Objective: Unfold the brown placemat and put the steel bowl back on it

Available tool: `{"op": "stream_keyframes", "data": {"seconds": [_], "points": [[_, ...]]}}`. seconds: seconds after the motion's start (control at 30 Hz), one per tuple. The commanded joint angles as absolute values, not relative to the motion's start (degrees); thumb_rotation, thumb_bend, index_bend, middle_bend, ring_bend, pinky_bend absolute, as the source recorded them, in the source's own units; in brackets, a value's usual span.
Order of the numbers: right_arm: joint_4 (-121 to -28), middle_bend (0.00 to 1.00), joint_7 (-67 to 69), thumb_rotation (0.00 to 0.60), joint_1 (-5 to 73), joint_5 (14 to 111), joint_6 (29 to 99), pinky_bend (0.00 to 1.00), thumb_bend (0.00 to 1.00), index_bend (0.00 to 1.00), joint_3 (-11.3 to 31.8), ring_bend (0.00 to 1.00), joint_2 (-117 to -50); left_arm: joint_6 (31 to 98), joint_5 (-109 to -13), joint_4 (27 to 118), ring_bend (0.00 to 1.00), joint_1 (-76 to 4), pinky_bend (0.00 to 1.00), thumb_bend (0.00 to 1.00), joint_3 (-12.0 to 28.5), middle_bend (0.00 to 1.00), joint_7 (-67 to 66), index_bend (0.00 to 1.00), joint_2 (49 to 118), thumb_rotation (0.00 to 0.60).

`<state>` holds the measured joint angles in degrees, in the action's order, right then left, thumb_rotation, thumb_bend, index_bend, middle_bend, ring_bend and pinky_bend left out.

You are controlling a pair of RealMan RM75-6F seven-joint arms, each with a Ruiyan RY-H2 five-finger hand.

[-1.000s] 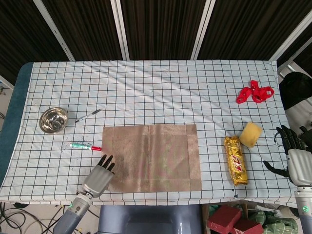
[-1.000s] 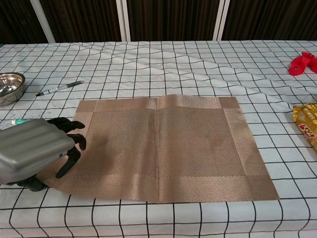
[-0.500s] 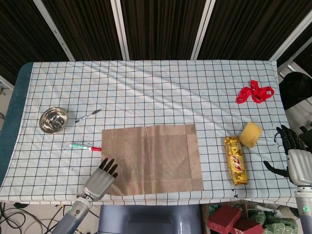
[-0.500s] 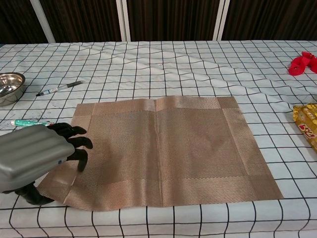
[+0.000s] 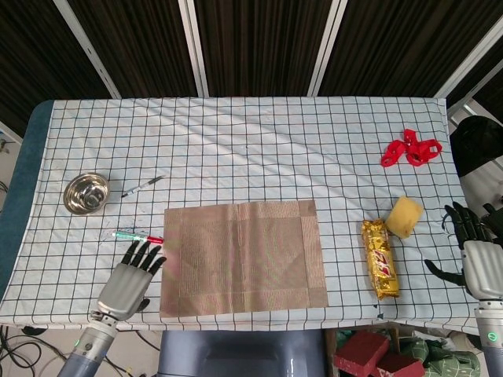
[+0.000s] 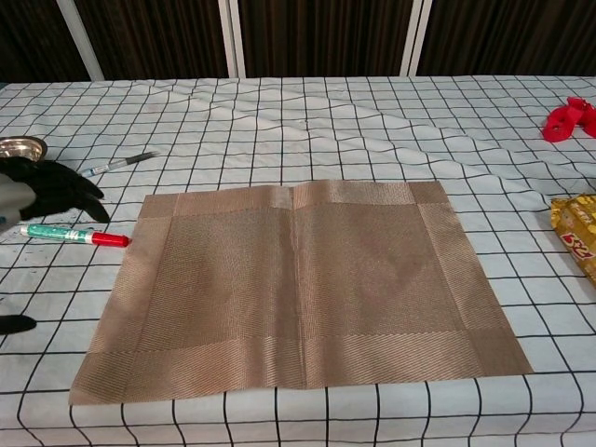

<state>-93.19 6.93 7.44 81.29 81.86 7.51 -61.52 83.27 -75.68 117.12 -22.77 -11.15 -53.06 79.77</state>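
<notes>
1. Nearest the front edge, the left hand (image 5: 130, 276) hovers just beside the brown placemat (image 5: 244, 258), off its left border, its fingers (image 5: 143, 255) spread apart and holding nothing. The head view shows the whole hand; the chest view catches only its dark fingertips (image 6: 58, 189) at the left margin.
2. The right hand (image 5: 478, 255) sits off the right end of the tabletop (image 5: 236, 141), fingers loosely apart and empty. Only the head view shows it.
3. The brown placemat lies fully opened and flat at the front middle. The chest view shows its centre crease and woven border clearly; the head view shows it as a plain rectangle.
4. A half second ago the left hand rested on the mat's near-left corner; now it has pulled away to the left and the corner lies bare.
5. A red-capped green pen (image 5: 137, 236) lies between the hand and the steel bowl (image 5: 86, 193), which stands well apart from the mat at far left, unmoved.
6. A dark marker (image 5: 142, 186) lies just right of the bowl.
7. On the right, a yellow snack packet (image 5: 380, 258), a yellow sponge (image 5: 404, 217) and, farthest, red rings (image 5: 411, 149).
</notes>
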Motion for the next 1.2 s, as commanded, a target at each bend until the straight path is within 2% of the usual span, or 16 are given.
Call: {"op": "stream_keyframes", "data": {"seconds": [0.03, 0.3, 0.57, 0.87, 1.2], "points": [[-93.2, 0.00, 6.8, 0.600, 7.4, 81.3, 81.9, 0.17, 0.13, 0.00, 7.5, 0.00, -61.6, 85.4, -76.9, 117.7, 0.02, -21.5, 0.06, 0.10, -9.3, 0.10, -50.3, 0.20, 77.4, 0.600], [-93.1, 0.00, 6.6, 0.600, 7.4, 81.3, 82.0, 0.17, 0.13, 0.00, 7.5, 0.00, -61.6, 86.9, -72.1, 114.0, 0.02, -20.9, 0.06, 0.10, -2.0, 0.11, -44.8, 0.24, 72.8, 0.600], [-93.2, 0.00, 6.4, 0.600, 7.4, 81.2, 81.9, 0.17, 0.13, 0.00, 7.5, 0.00, -61.6, 83.5, -62.5, 102.2, 0.02, -22.2, 0.08, 0.12, 5.8, 0.15, -39.7, 0.31, 73.4, 0.600], [-93.4, 0.00, 6.1, 0.600, 7.4, 81.0, 81.7, 0.17, 0.13, 0.00, 7.5, 0.00, -61.5, 79.1, -57.0, 93.4, 0.03, -24.7, 0.09, 0.13, 10.1, 0.17, -37.8, 0.36, 75.9, 0.600], [-93.5, 0.00, 5.7, 0.600, 7.4, 80.6, 81.7, 0.17, 0.13, 0.00, 7.6, 0.00, -61.5, 72.9, -52.1, 82.5, 0.03, -28.7, 0.09, 0.17, 12.2, 0.19, -39.1, 0.39, 81.6, 0.600]]}}
